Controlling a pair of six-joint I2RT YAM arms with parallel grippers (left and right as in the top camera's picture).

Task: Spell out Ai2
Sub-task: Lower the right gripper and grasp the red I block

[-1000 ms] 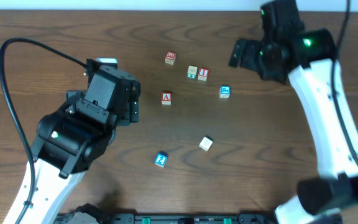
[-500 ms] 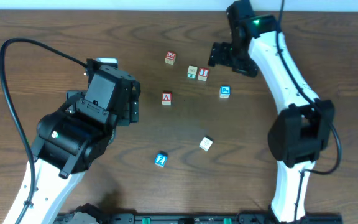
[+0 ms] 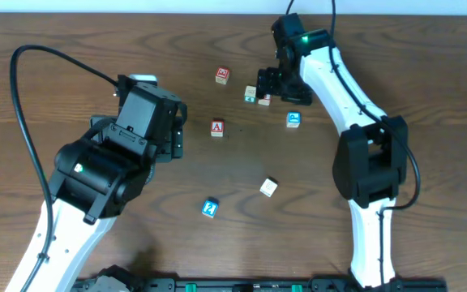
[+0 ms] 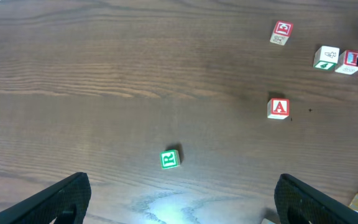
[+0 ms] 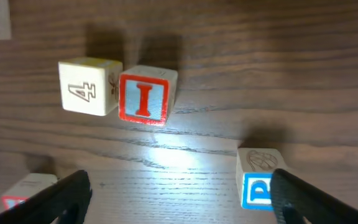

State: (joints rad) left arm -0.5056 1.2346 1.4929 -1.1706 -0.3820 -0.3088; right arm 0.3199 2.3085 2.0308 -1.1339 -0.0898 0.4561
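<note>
The A cube (image 3: 217,127) (image 4: 279,107) lies alone at mid-table. Further back, the I cube (image 3: 264,99) (image 5: 143,96) touches a beige cube marked 4 (image 3: 250,95) (image 5: 89,87). Toward the front lies the blue 2 cube (image 3: 210,208), seen whole only from overhead. My right gripper (image 3: 280,91) (image 5: 179,190) hovers open just short of the I cube, with only bare table between its fingers. My left gripper (image 3: 177,134) (image 4: 182,186) is open and empty, left of the A cube.
A blue cube with a different mark (image 3: 293,119) (image 5: 258,183) lies close by the right gripper's right finger. A red-faced cube (image 3: 222,75) (image 4: 282,32) lies at the back, a pale cube (image 3: 269,187) at front right, and a green R cube (image 4: 170,158) ahead of the left gripper.
My right arm has swung left and come down over the I cube and its neighbours, and its jaws have narrowed a little. The left arm has barely shifted. No cube has moved.
</note>
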